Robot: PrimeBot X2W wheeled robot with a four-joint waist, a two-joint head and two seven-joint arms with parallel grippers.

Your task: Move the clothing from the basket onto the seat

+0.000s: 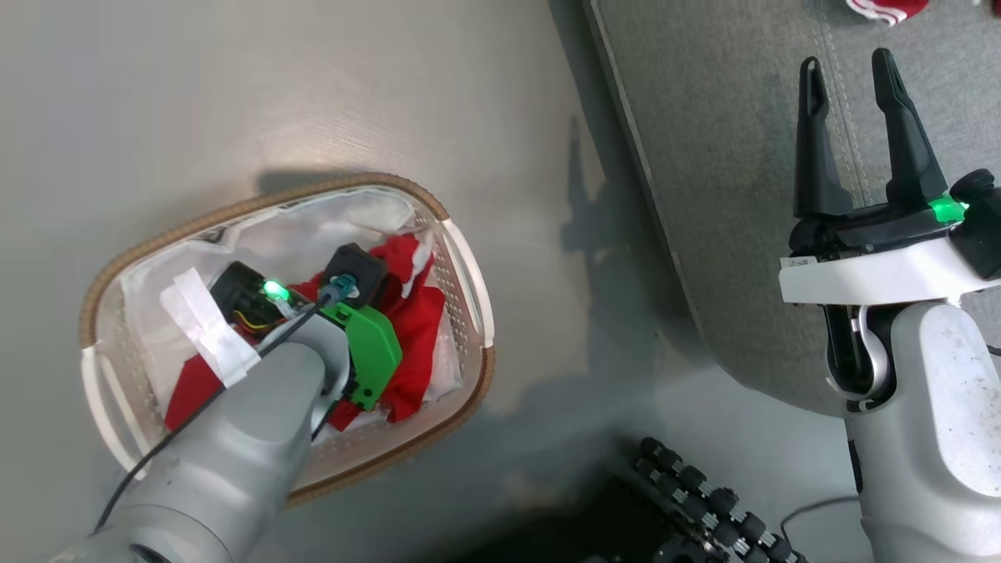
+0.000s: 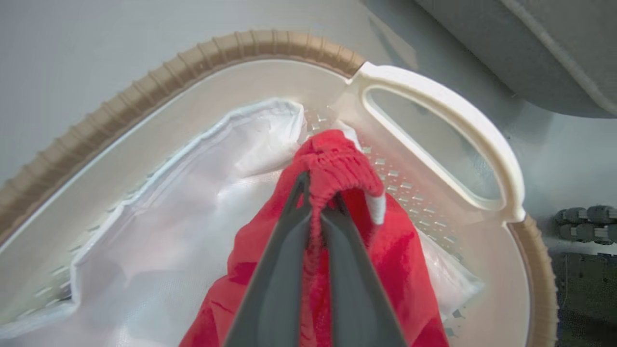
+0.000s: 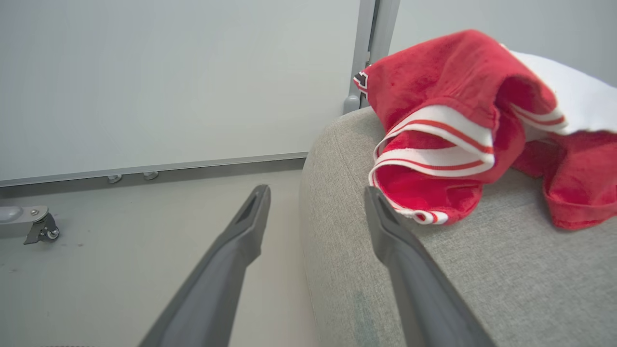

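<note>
Left wrist view: my left gripper (image 2: 320, 190) pinches the red garment (image 2: 400, 250) inside the basket (image 2: 193, 62).
I see its fingers clamped on a gathered, shiny red edge, with the white liner (image 2: 168, 217) beneath and the handle (image 2: 448, 106) just beyond. My right gripper (image 3: 316, 193) hangs spread wide at the seat (image 3: 482, 279) edge, beside bare floor (image 3: 144, 231). Farther on, a striped red jersey (image 3: 434, 120) lies on the cushion.

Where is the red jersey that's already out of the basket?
In the right wrist view, the red jersey lies bunched on the grey seat, near its rounded edge, just beyond the open right gripper.
</note>
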